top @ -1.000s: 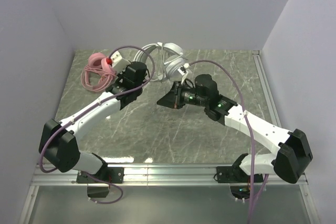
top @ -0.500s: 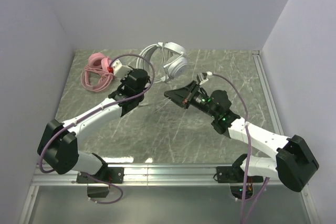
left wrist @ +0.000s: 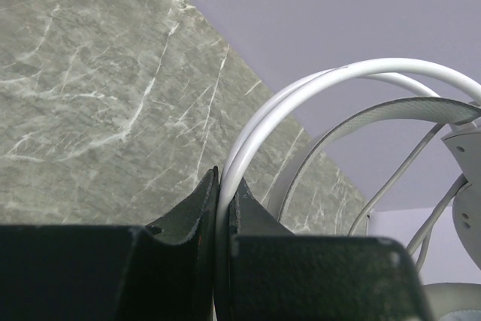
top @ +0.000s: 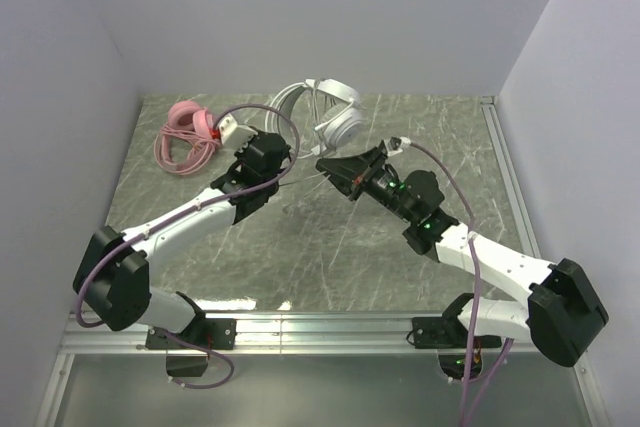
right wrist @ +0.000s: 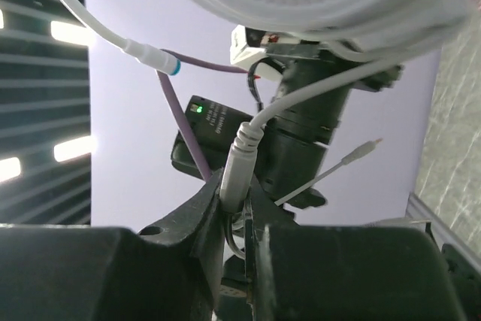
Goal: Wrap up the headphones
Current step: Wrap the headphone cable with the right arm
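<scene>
the left gripper [left wrist: 224, 186] clamped the thin white band [left wrist: 285, 99] of the white over-ear headset [top: 335, 119], the right gripper [right wrist: 239, 186] its pale grey cable [right wrist: 301, 99] — pulling apart could yank it loose.

Top camera looking down from high behind the near edge over the whole tabletop [top: 330, 247], left wrist camera peering along the left pincer [left wrist: 223, 186] right against the white headset [left wrist: 244, 140], right wrist camera tilting upward past the right pincer [right wrist: 235, 193] and cable [right wrist: 237, 163], all three sharing that headset.

a robotics lab cell: plain lilac walls [top: 300, 17] enclose a grey-green marbled tabletop [top: 340, 257], an aluminium rail [top: 320, 332] along its near edge.
</scene>
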Tool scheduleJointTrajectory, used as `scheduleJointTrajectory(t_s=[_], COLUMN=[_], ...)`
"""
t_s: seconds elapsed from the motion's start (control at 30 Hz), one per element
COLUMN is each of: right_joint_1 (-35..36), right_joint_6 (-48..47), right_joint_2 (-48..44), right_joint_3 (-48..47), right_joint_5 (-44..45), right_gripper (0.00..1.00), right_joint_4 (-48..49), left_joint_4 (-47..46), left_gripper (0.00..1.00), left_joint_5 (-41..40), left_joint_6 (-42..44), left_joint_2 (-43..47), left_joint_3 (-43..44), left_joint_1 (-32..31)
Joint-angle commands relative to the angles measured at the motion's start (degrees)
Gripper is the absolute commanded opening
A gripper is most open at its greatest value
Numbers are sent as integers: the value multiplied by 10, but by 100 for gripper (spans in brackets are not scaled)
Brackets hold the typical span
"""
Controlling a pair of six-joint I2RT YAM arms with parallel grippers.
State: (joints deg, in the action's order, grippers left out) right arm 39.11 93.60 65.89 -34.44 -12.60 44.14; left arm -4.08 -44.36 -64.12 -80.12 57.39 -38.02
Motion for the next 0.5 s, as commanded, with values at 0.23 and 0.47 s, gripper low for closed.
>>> scheduleJointTrajectory(t_s=[0.23, 0.47], right_joint_1=[-3, -3], right_joint_6=[-102, -250], right_joint_2=[0, 6], right_joint_3=[-80, -57], right_joint_5=[-51, -125], right_gripper=[0, 0], right_joint_4=[-158, -131], left_joint_4=[-60, -63], left_gripper=[0, 0], left_joint_5=[-32, -40], left_joint_6=[50, 42], left_joint_2=[-7, -3], left_joint_3=[3, -34], left_joint_1=[-2, -4])
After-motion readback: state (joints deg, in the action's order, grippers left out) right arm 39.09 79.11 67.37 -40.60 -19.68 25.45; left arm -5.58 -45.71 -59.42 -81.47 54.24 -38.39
